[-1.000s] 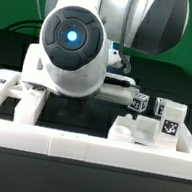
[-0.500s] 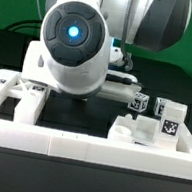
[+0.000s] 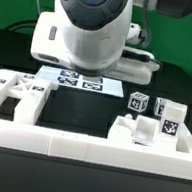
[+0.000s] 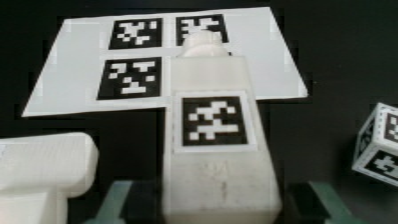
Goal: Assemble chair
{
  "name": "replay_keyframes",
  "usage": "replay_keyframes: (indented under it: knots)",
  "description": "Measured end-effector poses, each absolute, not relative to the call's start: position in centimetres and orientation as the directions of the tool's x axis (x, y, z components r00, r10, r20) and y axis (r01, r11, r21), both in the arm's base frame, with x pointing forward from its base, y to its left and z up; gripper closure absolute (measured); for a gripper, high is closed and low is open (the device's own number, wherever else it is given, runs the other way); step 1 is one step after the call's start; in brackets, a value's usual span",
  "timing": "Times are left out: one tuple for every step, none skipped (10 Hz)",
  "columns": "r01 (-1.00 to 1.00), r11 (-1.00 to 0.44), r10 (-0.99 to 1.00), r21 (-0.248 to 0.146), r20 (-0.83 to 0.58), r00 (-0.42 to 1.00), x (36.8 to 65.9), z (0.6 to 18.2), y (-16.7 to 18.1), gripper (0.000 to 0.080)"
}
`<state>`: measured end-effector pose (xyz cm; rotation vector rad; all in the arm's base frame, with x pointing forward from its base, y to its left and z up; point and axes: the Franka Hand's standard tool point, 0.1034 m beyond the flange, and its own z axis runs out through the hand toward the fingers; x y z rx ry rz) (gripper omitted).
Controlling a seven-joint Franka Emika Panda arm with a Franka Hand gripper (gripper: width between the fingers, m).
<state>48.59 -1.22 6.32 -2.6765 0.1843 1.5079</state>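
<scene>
In the wrist view my gripper (image 4: 217, 205) is shut on a long white chair piece (image 4: 214, 130) with a square tag on its face. The grey fingers (image 4: 128, 200) press on its two sides, and it hangs above the marker board (image 4: 80, 60). A white block (image 4: 45, 165) lies beside it and a tagged cube (image 4: 379, 145) shows at the edge. In the exterior view the arm's wrist (image 3: 84, 31) hides the gripper and the held piece. Two tagged cubes (image 3: 137, 102) (image 3: 169, 114) and a white block (image 3: 137, 131) sit on that view's right. Slotted white panels (image 3: 13, 95) lie on its left.
The marker board (image 3: 77, 79) lies at the back middle of the black table. The long white border rail (image 3: 86, 143) runs along the front. A green backdrop stands behind the arm.
The arm has risen and shifted toward the exterior view's right, uncovering the marker board that it hid before. The parts on the table have not moved.
</scene>
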Motion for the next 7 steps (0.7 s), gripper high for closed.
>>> replay_keyframes:
  knots:
    - [-0.135, -0.991, -0.075, 0.003, -0.840, 0.537, 49.0, 6.2, -1.3, 0.0515]
    - [-0.136, -0.991, -0.077, 0.002, -0.835, 0.545, 49.2, 6.2, -1.3, 0.0515]
    - [-0.134, -0.991, -0.085, 0.000, -0.768, 0.635, 50.8, 5.8, -1.4, 0.0515]
    - [-0.138, -0.990, -0.089, -0.004, -0.745, 0.661, 51.1, 7.1, -1.2, 0.0515]
    - [-0.133, -0.991, -0.090, -0.010, -0.686, 0.722, 52.5, 7.7, -1.1, 0.0515]
    - [-0.132, -0.991, -0.098, -0.011, -0.610, 0.786, 53.1, 7.3, -1.1, 0.0515]
    - [-0.135, -0.991, -0.103, -0.012, -0.575, 0.811, 52.8, 7.3, -1.1, 0.0515]
